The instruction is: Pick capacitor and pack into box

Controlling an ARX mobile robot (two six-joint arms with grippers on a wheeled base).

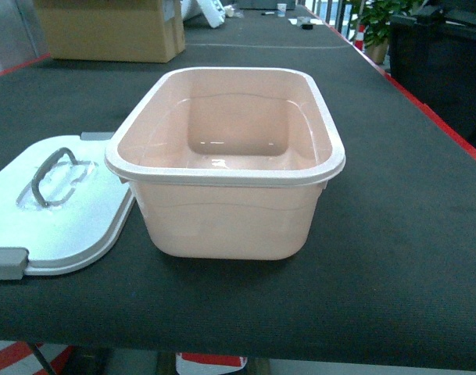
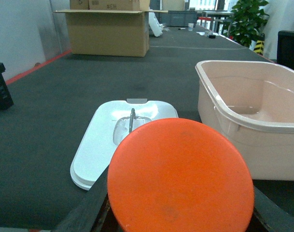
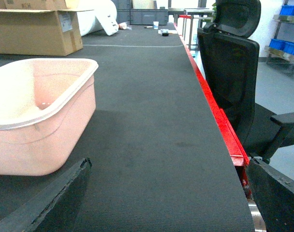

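**Orange disc in my left jaws, tub open on the counter**

My left jaws [image 2: 180, 212] sit low at the near edge, pinching a flat round orange disc [image 2: 180, 176] that covers the lower middle of the left wrist view. My right jaws [image 3: 166, 198] are spread wide, level over the dark counter [image 3: 151, 121], nothing between them. The pale peach-pink rectangular plastic tub [image 1: 230, 211] stands upright mid-counter. Its white lid with grey handle [image 1: 58, 207] lies flat just left of it, with a narrow gap between them.
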